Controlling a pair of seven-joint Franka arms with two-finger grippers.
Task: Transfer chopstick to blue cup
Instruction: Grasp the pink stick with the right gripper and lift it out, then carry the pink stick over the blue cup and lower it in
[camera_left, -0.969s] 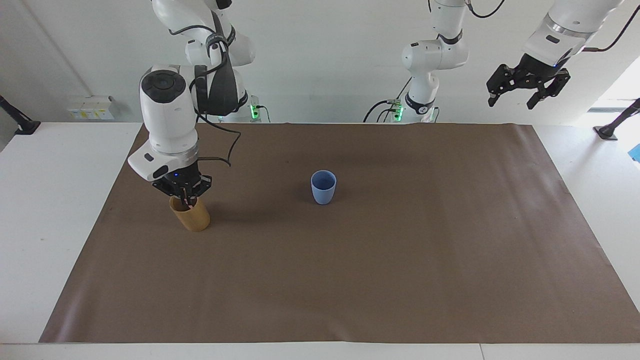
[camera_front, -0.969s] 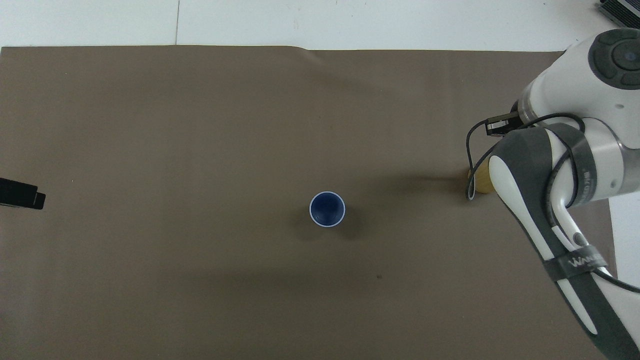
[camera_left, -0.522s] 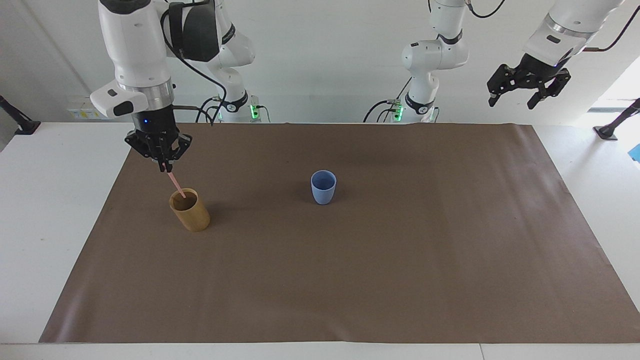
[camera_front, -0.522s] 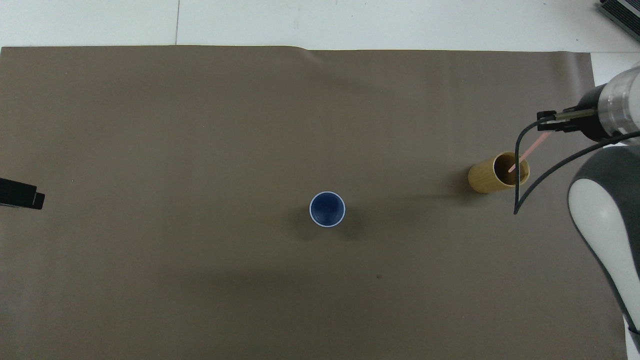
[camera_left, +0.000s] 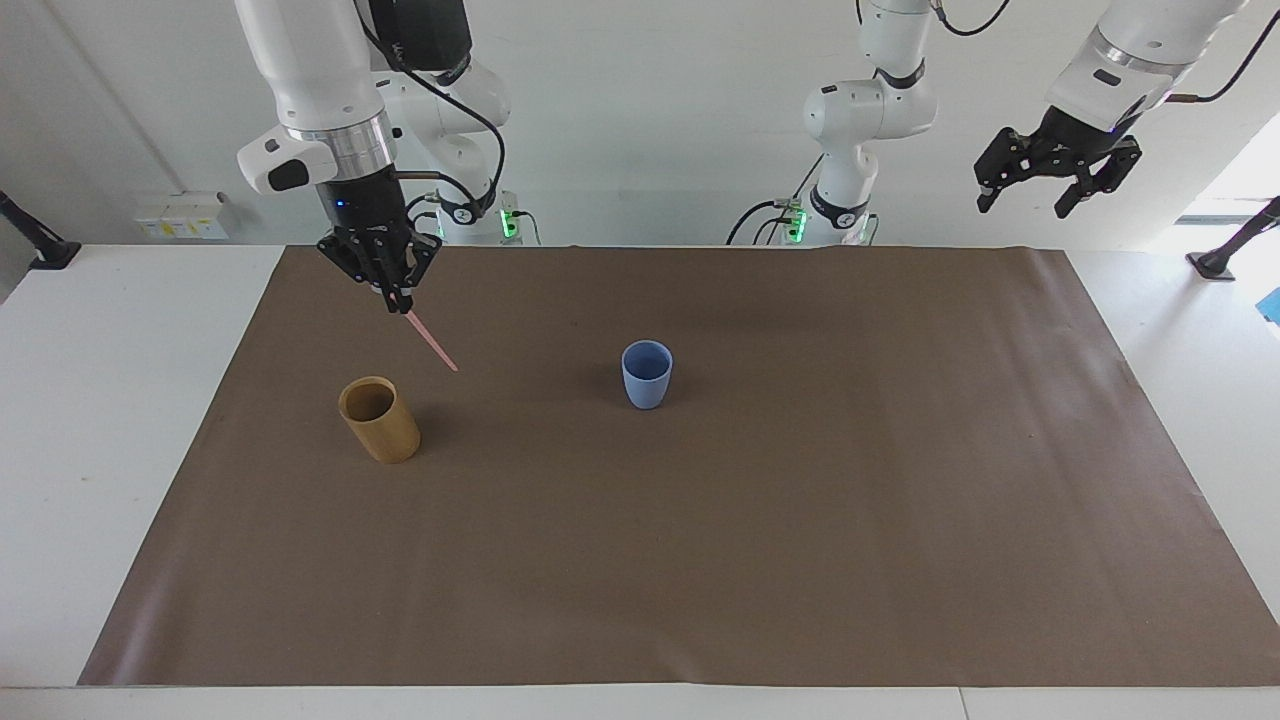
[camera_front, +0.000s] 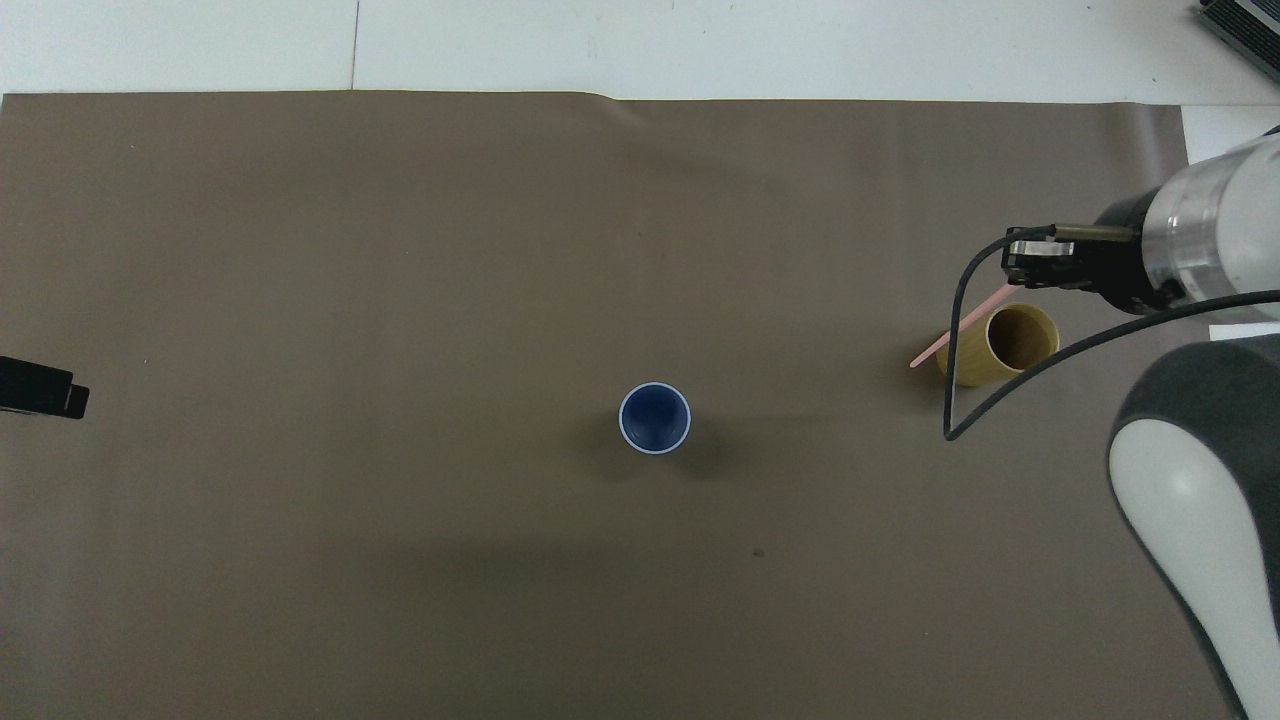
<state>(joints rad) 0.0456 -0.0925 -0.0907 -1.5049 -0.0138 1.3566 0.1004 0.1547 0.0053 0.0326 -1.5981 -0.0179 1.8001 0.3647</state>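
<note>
Taking the facing view from its left edge: the right end effector (camera_left: 397, 300) hangs in the air over the brown mat (camera_left: 700, 560), its fingertips pinched together on the top end of the chopstick (camera_left: 432, 343). The pale pink stick slants down from the grip toward the middle of the surface, its lower tip free in the air, clear of both cups. In the overhead view the same end effector (camera_front: 1018, 268) shows with the chopstick (camera_front: 958, 330) crossing the outer wall of the tan cup (camera_front: 1000, 345).

The tan cup (camera_left: 380, 418) stands on the mat toward the right arm's end of the surface, upright, with nothing in it.

The blue cup (camera_left: 647, 373) stands upright near the middle of the mat, well apart from the tan cup; its mouth (camera_front: 655, 417) shows nothing inside.

The left end effector (camera_left: 1030, 205) waits raised high over the left arm's end of the surface, its fingers spread apart and holding nothing.
</note>
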